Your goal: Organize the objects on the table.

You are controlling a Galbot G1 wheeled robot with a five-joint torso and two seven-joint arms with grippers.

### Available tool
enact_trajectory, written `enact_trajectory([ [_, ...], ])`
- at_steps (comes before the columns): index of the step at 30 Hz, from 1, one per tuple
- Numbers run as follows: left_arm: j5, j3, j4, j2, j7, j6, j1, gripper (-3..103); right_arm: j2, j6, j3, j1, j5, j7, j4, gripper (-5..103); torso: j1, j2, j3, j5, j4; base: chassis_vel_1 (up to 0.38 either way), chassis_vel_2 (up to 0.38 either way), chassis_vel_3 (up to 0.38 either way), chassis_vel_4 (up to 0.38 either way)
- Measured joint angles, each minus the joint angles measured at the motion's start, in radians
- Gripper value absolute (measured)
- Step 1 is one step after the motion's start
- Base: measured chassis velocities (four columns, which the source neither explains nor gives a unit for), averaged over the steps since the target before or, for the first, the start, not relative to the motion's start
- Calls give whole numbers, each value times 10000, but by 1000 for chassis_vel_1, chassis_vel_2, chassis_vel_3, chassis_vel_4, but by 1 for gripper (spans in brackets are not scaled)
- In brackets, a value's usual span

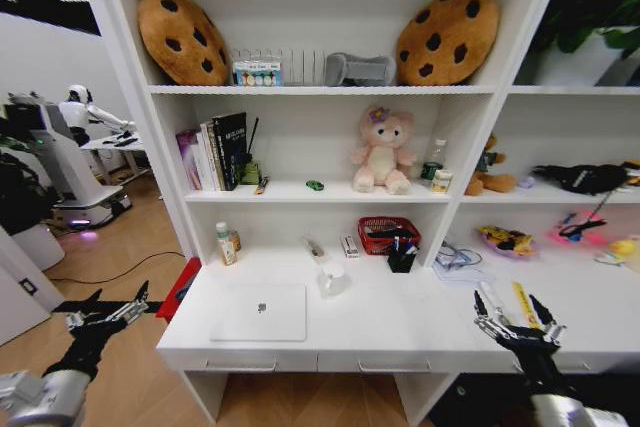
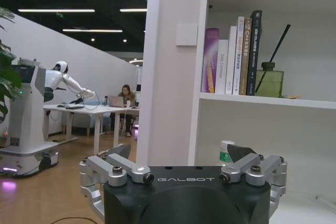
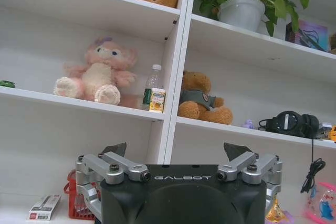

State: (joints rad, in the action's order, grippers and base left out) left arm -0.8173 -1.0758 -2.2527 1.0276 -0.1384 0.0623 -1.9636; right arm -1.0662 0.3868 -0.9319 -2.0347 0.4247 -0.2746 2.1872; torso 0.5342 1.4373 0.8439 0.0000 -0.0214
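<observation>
While closed, the laptop [image 1: 260, 313] lies between both open tools.

From my head camera, the contents of the black pen cup [image 1: 401, 259] at two o'clock from the laptop [image 1: 260, 313] are too small to sort. The red basket [image 3: 79, 199] is half hidden behind my right gripper [image 3: 178, 153]. The green item [image 1: 315, 185] on the shelf is too tiny to identify.
</observation>
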Motion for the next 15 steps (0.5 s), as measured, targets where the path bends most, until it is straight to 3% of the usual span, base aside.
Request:
enact_trajectory([
  [4,0,0,0,0,-1,0,0,100,0,0,0,-1,0,-1,0,100,-2,1,-1,7,-3,305,-280,-289,283],
  [5,0,1,1,0,-1,0,0,100,0,1,0,-1,0,-1,0,100,-1,0,-1,-13,-1,285,-320,-296,326],
  [9,0,1,0,0,0,0,0,100,0,0,0,-1,0,-1,0,100,-2,0,-1,6,-3,303,-301,-286,285],
  [12,0,1,0,1,0,0,-1,100,0,1,0,-1,0,-1,1,100,-2,1,-1,-11,-2,291,-280,-278,291],
  [15,0,1,0,0,-1,0,-1,100,0,0,1,-1,0,1,1,100,0,-1,1,5,3,292,-288,-284,288],
])
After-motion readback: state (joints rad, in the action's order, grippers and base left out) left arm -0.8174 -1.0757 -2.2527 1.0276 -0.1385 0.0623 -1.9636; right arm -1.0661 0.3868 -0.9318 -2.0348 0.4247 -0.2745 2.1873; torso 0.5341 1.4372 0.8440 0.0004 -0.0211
